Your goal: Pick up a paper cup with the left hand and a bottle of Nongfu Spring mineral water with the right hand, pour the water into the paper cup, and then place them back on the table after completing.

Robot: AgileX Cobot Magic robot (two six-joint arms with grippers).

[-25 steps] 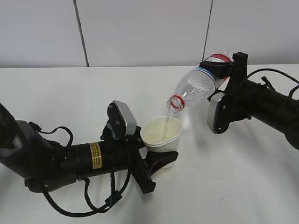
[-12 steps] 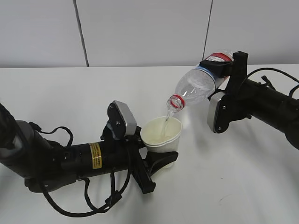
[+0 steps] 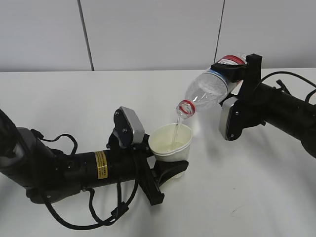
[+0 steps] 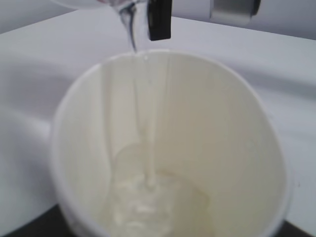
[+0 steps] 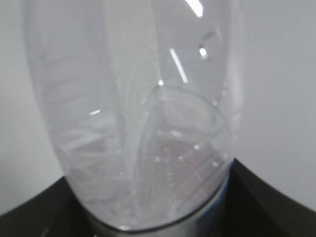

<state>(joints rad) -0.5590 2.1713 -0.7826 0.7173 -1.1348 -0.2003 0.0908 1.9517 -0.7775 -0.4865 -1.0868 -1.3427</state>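
Two claws work above the white counter; the left claw grips the paper cup by its lower wall, mouth up; the right claw clamps the bottle, tilted neck-down above the cup's rim; a thin stream of water falls into the cup, pooling at its bottom.

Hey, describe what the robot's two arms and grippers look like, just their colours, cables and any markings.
Both arms are black, each carrying a silver-grey camera block near the wrist and ending in a black two-finger gripper. The left hand has a yellow sticker with dark print on its forearm and loose black cables looping beneath it. The right hand has no sticker; a thin black cable arcs over it.
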